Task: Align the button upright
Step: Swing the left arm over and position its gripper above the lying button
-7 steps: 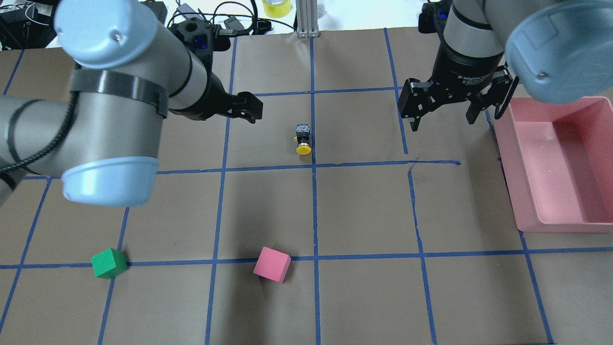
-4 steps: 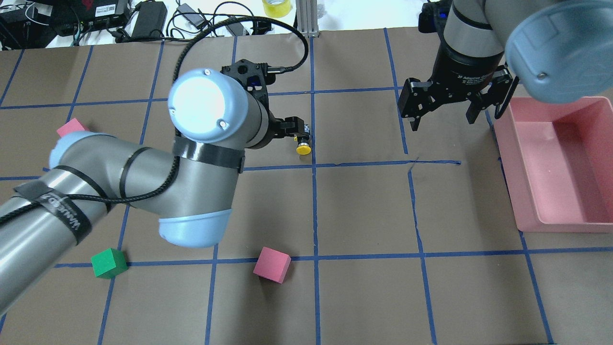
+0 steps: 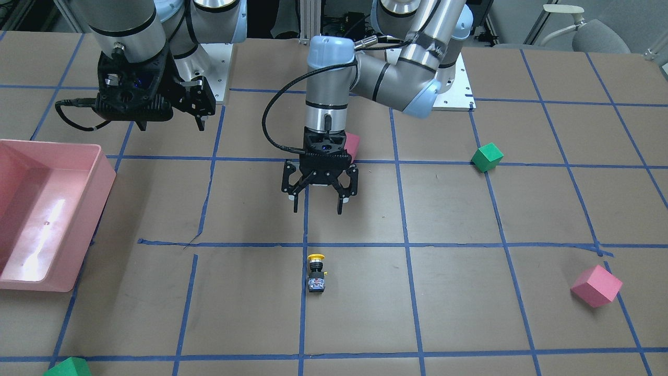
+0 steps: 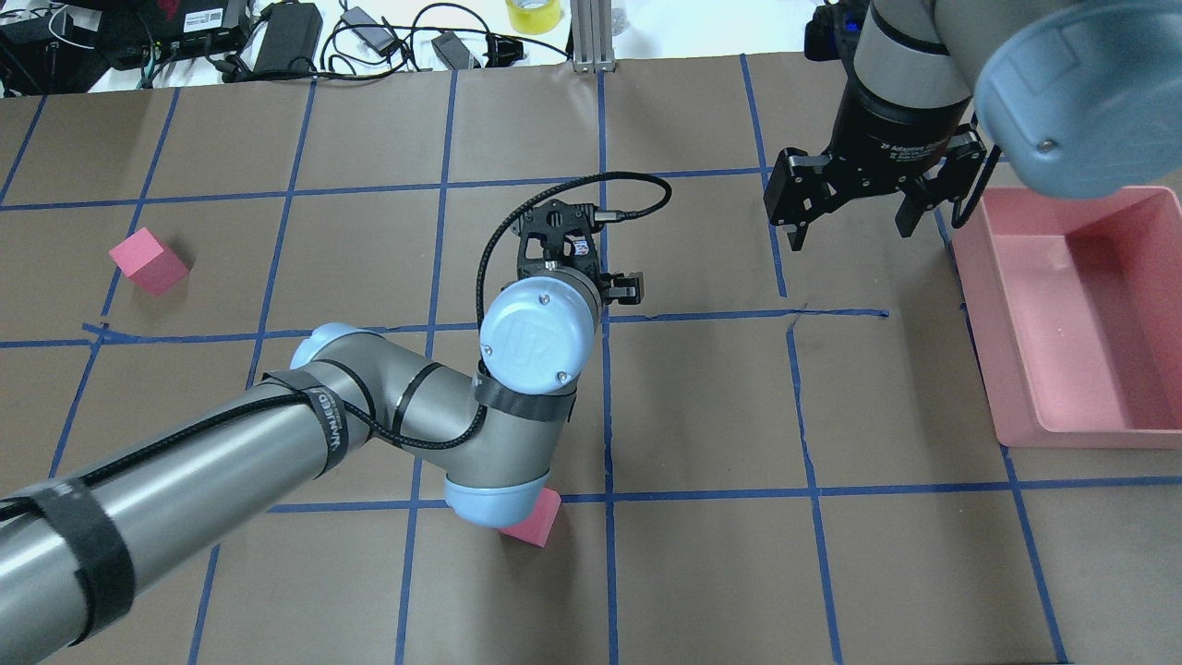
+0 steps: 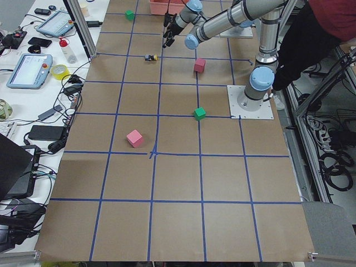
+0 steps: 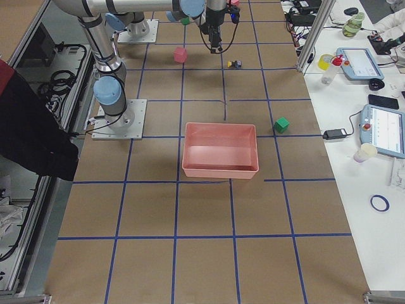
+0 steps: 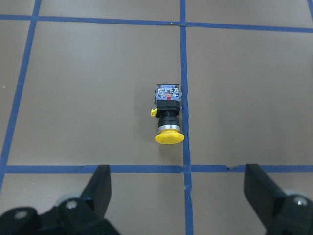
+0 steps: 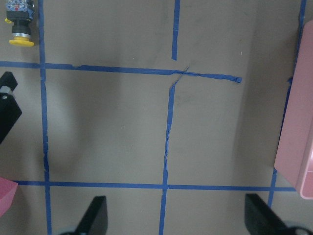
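Nearest the front-facing camera, a green cube [image 3: 68,367] sits at the edge of the brown-paper desk [image 3: 469,313]. A little farther in, the button [image 3: 316,272] lies on its side just beside a blue tape line [image 3: 304,313], its yellow cap pointing towards the robot and its base block away from it. A pink cube [image 3: 596,285] rests well off to one side. Beyond the button, the left gripper [image 3: 317,209] hangs above the desk with its fingers wide apart. Farther back, the right gripper [image 3: 171,125], fingers also spread, hovers near the pink bin [image 3: 107,180]. A second green cube [image 3: 487,156] lies on the opposite side.
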### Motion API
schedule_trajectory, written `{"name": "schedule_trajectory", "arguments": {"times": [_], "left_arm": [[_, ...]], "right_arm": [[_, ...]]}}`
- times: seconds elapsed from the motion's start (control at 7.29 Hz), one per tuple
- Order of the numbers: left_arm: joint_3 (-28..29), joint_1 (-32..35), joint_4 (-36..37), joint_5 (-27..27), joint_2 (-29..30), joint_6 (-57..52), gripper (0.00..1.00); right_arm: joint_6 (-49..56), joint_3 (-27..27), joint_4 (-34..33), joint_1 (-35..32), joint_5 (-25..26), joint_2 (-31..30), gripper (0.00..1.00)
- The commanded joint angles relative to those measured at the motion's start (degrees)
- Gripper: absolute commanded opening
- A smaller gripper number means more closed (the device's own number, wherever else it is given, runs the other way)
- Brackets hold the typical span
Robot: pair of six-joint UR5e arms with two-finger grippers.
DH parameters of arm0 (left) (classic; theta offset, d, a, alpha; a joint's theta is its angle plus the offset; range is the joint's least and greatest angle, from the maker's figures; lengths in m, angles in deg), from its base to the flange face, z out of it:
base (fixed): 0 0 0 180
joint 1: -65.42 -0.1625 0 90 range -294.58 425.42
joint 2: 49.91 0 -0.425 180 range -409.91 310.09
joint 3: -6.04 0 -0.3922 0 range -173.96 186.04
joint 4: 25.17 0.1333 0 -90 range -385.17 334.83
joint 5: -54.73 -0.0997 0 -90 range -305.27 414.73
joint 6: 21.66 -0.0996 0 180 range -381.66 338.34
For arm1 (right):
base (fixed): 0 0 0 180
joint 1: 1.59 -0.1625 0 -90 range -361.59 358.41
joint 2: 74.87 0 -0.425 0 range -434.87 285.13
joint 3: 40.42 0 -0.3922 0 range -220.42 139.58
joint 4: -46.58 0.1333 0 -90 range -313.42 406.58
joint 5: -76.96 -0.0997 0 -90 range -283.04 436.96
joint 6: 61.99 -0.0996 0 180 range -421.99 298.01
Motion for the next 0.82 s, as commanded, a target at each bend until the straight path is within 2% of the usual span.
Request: {"name": "schedule_trajectory", "arguments": {"times": [0.0, 0.27, 0.69], "left_arm": [[-0.5, 2.1, 12.5, -1.3, 8.2, 0.1, 0.93], [-0.6, 2.7, 20.3, -3.2, 13.4, -1.0, 0.93], [-0.7, 2.7, 26.6, -3.3, 17.8, -3.5, 0.93]], "right_arm": [[0.0, -0.2, 0.1, 0.0, 0.2, -0.1, 1.00], [0.0, -0.2, 0.1, 0.0, -0.1, -0.1, 1.00], [0.0, -0.2, 0.1, 0.0, 0.0, -0.1, 1.00]]}}
